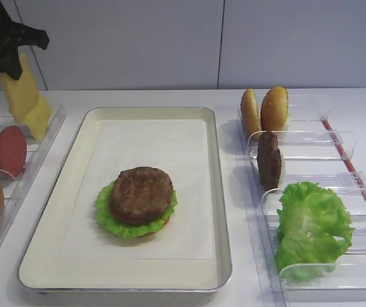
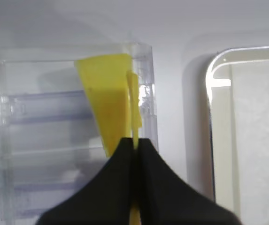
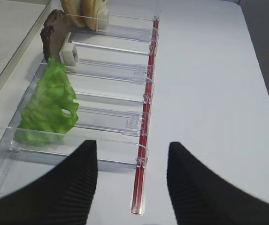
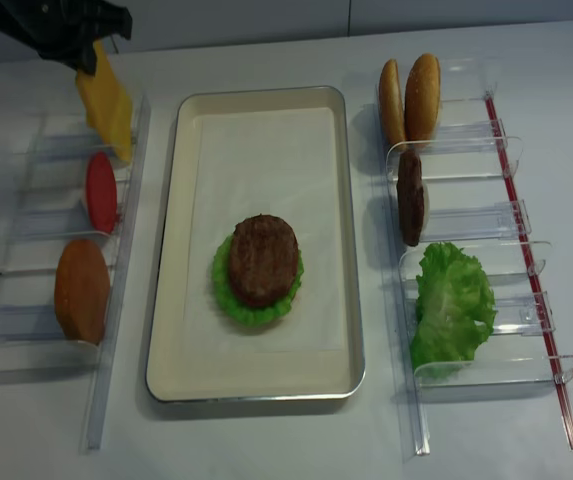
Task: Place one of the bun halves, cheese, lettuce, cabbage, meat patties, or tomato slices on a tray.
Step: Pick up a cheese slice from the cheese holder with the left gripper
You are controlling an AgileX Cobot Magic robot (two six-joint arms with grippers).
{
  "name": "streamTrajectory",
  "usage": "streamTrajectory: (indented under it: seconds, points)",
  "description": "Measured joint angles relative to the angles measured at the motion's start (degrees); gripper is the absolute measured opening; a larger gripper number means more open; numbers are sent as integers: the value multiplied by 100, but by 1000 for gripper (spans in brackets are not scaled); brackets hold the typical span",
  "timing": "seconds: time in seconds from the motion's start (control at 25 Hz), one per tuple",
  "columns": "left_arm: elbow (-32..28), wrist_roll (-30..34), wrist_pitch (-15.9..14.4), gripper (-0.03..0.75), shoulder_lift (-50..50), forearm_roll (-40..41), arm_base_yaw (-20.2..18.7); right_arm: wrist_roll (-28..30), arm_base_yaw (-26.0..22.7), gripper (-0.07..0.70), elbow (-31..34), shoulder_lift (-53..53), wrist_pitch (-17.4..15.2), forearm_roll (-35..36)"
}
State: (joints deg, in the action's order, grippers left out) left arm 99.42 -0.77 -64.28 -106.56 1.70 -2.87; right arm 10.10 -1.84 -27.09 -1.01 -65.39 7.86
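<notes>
Left gripper (image 2: 135, 146) pinches a cheese (image 1: 24, 96) slice by its top edge above the far-left rack (image 1: 48, 131); right gripper (image 3: 132, 161) gapes empty. Thin and floppy, the slice likely needs edge grips, gently moved toward the tray (image 1: 224, 243).

Open liner on the tray (image 4: 181, 250) surrounds the stacked patty (image 4: 263, 258); clear racks (image 4: 466, 250) flank both sides, leaving narrow strips of counter (image 4: 371, 300) between.

Left pincer (image 2: 135, 145) clamped tight and raised, right pincer (image 3: 132, 161) spread apart
</notes>
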Motion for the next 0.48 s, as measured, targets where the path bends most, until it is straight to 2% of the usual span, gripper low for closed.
streamTrajectory:
  seconds: [0.12,0.2,0.48]
  points:
    - [0,35,-436,9,227,-170,0,0,0,344,0,0,0,0]
    - [0,77,-601,9,393,-201,0,0,0,344,0,0,0,0]
    - [0,248,-713,9,1116,-614,0,0,0,344,0,0,0,0]
